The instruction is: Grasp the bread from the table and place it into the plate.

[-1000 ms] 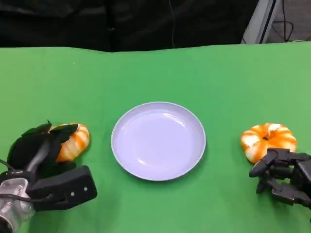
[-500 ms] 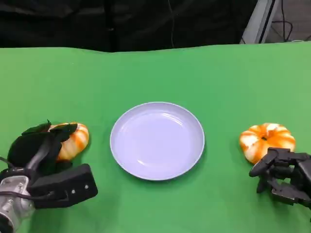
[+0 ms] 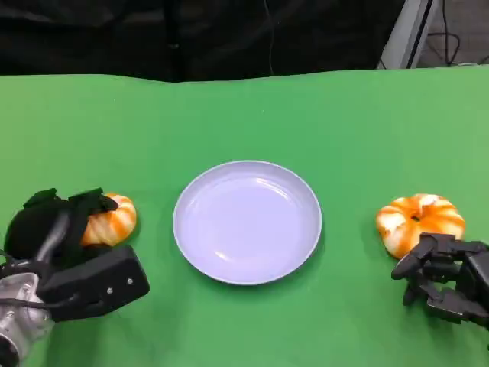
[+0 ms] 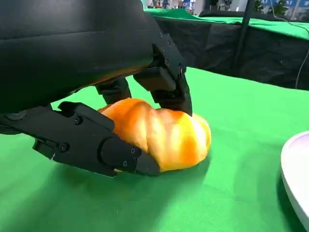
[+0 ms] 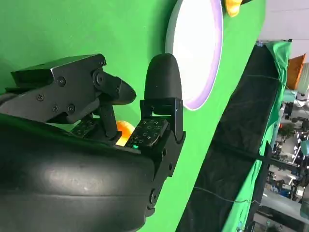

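Presently, left hand [image 3: 57, 245] at lower left grips bread [image 3: 111, 222], open green table [image 3: 153, 130] separating it from plate [image 3: 247, 222]. Right hand [image 3: 443, 279], fingers curled empty, sits at lower right beside second bread [image 3: 420, 220].

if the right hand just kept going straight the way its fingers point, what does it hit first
Most likely the plate, or open table in front of it: in the head view the right hand sits beside the bread, fingers aimed left past its near side. Whether hand and bread already touch is unclear.
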You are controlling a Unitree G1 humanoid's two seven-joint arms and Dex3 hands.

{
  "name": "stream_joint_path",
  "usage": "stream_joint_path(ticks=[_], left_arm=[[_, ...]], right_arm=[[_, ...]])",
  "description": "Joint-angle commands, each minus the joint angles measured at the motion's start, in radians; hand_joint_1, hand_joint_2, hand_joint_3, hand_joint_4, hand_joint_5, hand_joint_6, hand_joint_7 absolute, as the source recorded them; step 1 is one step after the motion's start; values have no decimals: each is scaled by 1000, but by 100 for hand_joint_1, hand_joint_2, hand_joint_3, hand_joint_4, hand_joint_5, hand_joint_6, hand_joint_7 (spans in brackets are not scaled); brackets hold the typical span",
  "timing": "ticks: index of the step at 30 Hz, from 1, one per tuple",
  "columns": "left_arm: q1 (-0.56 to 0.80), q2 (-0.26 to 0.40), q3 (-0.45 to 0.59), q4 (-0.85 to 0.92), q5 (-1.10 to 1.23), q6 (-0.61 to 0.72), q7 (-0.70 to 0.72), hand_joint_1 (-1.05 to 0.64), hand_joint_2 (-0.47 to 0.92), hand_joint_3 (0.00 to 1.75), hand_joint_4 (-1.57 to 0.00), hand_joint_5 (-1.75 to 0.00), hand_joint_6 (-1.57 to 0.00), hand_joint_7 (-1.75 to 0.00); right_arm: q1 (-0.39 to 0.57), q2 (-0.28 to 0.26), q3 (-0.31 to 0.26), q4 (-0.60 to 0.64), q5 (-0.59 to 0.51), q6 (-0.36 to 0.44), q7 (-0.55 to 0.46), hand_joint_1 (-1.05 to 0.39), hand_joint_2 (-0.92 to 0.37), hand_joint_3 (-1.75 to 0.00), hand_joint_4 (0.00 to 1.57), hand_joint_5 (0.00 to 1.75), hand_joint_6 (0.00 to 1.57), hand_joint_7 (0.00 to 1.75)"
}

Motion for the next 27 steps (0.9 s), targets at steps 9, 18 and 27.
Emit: stream_joint_path(ticks=[9, 18, 27], left_arm=[[15, 10, 8, 9, -6, -9, 0, -16, 92, 33, -33, -174, -55, -126], [16, 18, 4, -30, 5, -24, 39, -15, 92, 35, -32, -174, -50, -132], [18, 32, -4, -72, 22, -24, 59, -14, 92, 36, -33, -172, -50, -131]], right_arm=[[11, -24, -8, -3, 7, -12, -5, 9, -77, -74, 88, 140, 92, 102], [6, -24, -11, 3, 13, 5, 3, 9, -77, -75, 89, 139, 93, 102], [5, -23, -12, 1, 14, 3, 2, 8, -76, -77, 91, 139, 93, 102]])
